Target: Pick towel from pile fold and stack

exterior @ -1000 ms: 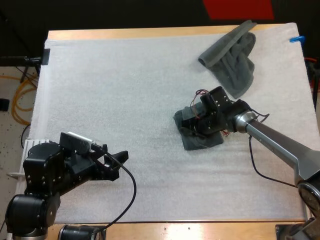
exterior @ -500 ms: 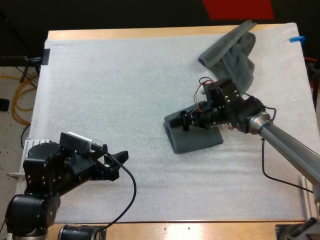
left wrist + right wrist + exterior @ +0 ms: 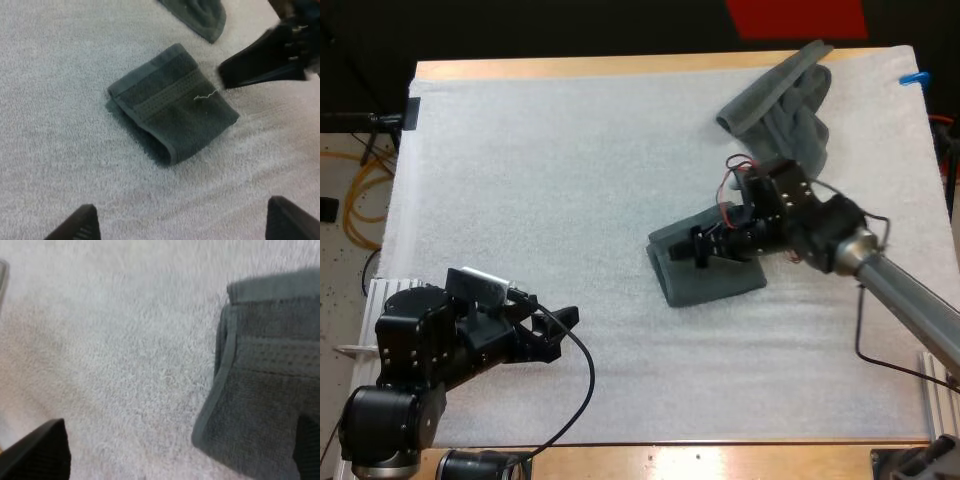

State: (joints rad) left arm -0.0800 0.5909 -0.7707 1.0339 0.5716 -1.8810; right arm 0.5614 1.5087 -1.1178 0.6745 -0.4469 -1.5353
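The folded towel [image 3: 712,282] is a dark grey-green square with a woven band and a loose pale thread. It lies flat on the white mat [image 3: 570,180], right of the worktop's middle. A crumpled towel [image 3: 782,110] lies near the mat's far right corner. The right gripper [image 3: 702,248] is raised well above the folded towel, its 2 fingers spread and holding nothing. The left gripper [image 3: 552,328] is well apart at the front left, also spread and empty.
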